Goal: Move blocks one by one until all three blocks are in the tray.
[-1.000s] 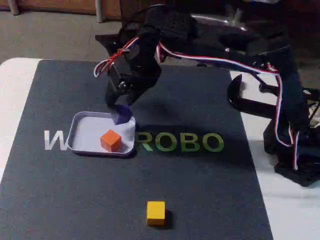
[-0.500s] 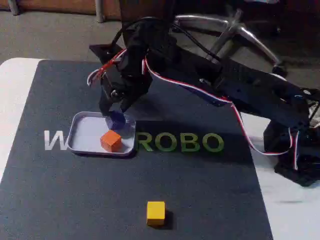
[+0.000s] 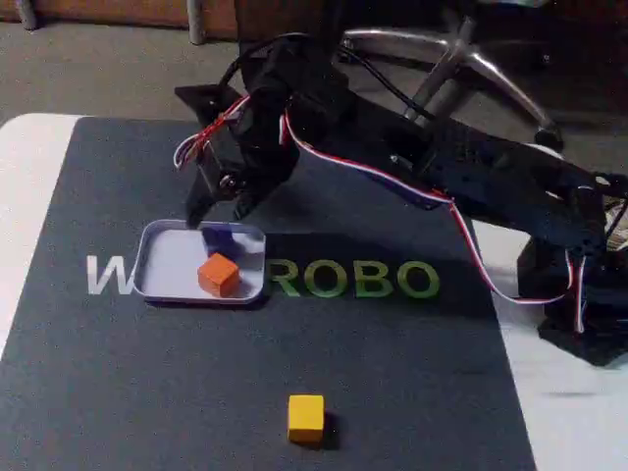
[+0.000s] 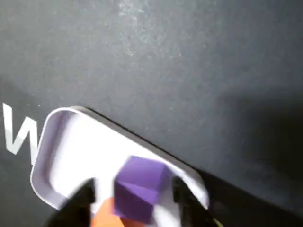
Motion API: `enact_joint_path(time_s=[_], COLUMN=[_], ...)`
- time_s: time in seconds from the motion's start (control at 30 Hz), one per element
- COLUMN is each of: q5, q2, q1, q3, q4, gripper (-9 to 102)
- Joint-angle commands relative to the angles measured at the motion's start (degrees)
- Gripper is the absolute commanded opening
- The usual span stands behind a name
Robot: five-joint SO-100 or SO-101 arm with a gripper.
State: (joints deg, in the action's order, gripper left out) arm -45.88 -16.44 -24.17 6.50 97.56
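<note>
Fixed view faces front, high; wrist view looks down closely.

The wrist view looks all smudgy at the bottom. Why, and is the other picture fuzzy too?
In the wrist view the purple block and the dark jaws on either side of it are soft and smeared, too close to the lens; the mat further off shows faint glare. The fixed view is dim but sharper: the yellow block has crisp edges and a small shadow.

A pale lavender-white tray [image 3: 157,270] holds an orange block [image 3: 218,275] and a purple block [image 4: 138,187]. A yellow block [image 3: 306,418] sits on the dark grey mat [image 3: 392,373], printed with white and green letters [image 3: 353,280]. The black arm [image 3: 471,177] carries red, white and blue wires [image 3: 392,177].
</note>
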Motion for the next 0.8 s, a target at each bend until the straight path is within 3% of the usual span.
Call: enact_joint_path(time_s=[0.0,0.43,0.77], q5=[-0.62,-5.10,-12.92], q2=[-1.05,-9.67,-27.77], q1=[0.26,0.35,0.97], q3=[2.37,0.18,-21.62], q4=[0.18,0.44,0.44], gripper=[20,20,20])
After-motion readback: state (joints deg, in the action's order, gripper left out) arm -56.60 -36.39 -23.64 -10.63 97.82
